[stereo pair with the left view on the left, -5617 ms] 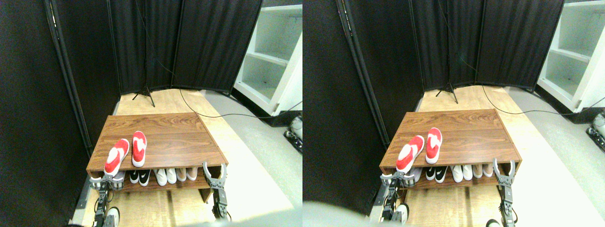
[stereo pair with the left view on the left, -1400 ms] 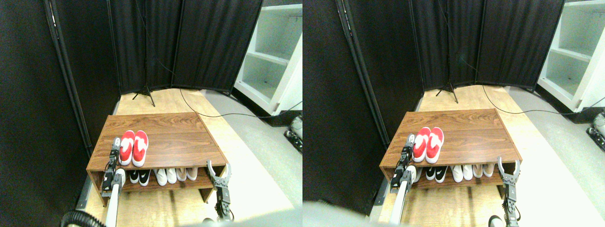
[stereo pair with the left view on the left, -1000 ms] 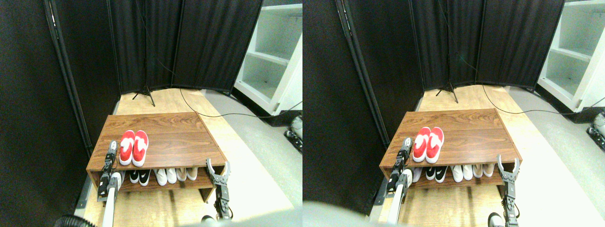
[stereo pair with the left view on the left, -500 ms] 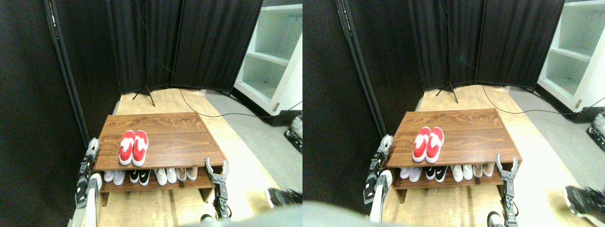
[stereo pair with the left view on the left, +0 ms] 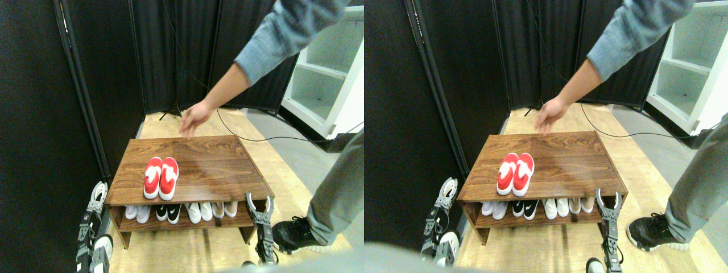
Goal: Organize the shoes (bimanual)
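The two red shoes with white patches lie side by side, touching, on the left part of the wooden shoe rack's top, toes pointing away from me. My left gripper stands open off the rack's left front corner, apart from the shoes. At the rack's right front corner my right gripper is open with nothing between its fingers.
A person's hand in a grey sleeve reaches over the rack's far edge. Their leg and black shoe stand just right of my right gripper. A row of white, black-and-white and beige shoes fills the lower shelf. Black curtains stand behind.
My left arm pulled back off the rack, down and to the left. A person stepped in from the right and reached an arm over the rack. The red shoes stayed put.
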